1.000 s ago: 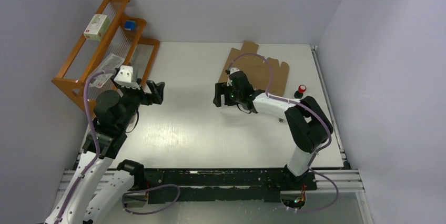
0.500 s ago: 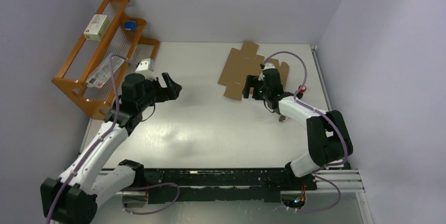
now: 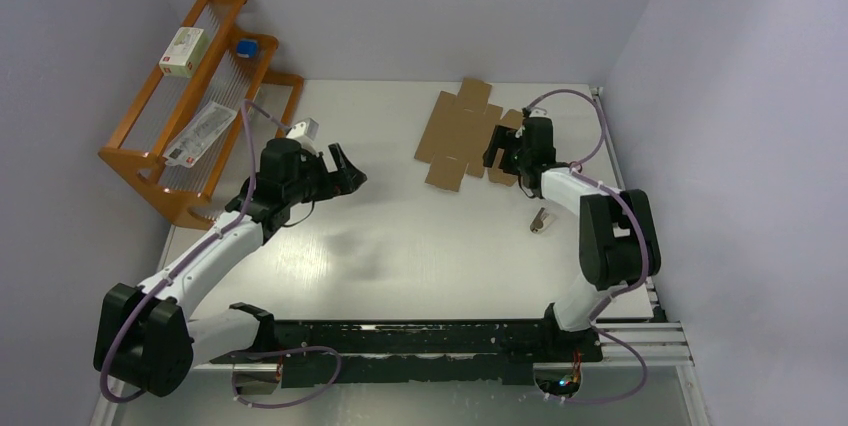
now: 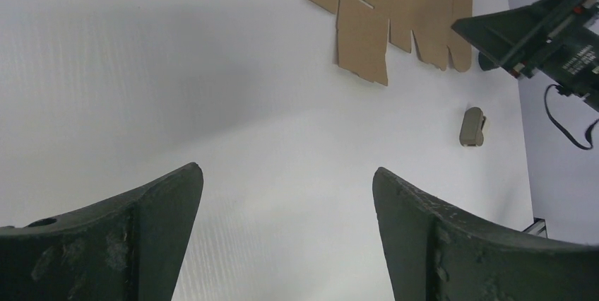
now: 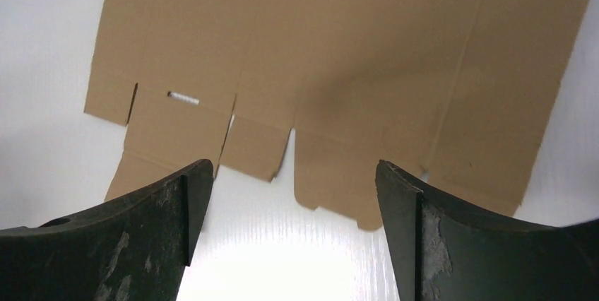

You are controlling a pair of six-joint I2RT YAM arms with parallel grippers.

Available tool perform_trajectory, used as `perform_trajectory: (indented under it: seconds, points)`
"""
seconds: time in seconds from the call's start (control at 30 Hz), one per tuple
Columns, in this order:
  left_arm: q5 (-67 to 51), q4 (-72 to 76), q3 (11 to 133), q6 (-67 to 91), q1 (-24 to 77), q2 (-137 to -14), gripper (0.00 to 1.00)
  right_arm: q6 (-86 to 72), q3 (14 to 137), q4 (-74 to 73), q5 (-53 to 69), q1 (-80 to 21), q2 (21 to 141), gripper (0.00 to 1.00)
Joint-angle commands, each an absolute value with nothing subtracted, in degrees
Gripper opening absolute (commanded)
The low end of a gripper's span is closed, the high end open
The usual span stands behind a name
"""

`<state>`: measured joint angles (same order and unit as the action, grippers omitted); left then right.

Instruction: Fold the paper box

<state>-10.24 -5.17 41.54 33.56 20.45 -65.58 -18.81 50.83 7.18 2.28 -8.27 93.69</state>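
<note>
The paper box [image 3: 458, 130] is a flat brown die-cut cardboard sheet lying at the back of the white table. It also shows in the left wrist view [image 4: 395, 11] and fills the top of the right wrist view [image 5: 339, 54]. My right gripper [image 3: 503, 158] is open and empty, hovering over the sheet's right part; its jaws stand wide apart [image 5: 293, 170] over the near tabs. My left gripper [image 3: 345, 171] is open and empty [image 4: 286, 174], over bare table well left of the sheet.
An orange wooden rack [image 3: 130, 146] stands at the far left with a small white labelled box [image 3: 185, 51], a blue item [image 3: 246, 47] and a packet [image 3: 200, 131]. A small beige object [image 3: 540, 220] lies near the right arm, also in the left wrist view [image 4: 472, 126].
My right gripper has swung right and back, from left of the sheet to over its right part. My left arm has stretched out from the rack side toward the table's middle.
</note>
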Motion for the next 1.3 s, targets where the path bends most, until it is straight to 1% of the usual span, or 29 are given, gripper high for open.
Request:
perform_trajectory:
  seconds: [0.0,0.37,0.77,1.03,1.27]
  points:
    - [-11.8,0.9,40.9,35.6,20.9,-65.9,0.95,-17.5,54.6,7.9,2.7,-8.3,97.8,0.89]
    - [-13.1,4.3,39.0,36.4,20.9,-68.5,0.94,-18.1,52.5,7.2,8.2,-8.4,100.6,0.85]
    - [-13.2,4.2,38.8,36.1,20.9,-69.2,0.94,-17.6,50.6,5.8,10.1,-10.5,102.4,0.82]
    - [-13.6,5.6,38.1,37.1,20.9,-69.7,0.93,-17.8,47.7,4.5,11.4,-15.7,99.8,0.81]
    - [-12.8,6.7,36.8,38.0,20.9,-69.5,0.93,-21.5,44.6,6.6,12.3,-24.5,97.8,0.8]
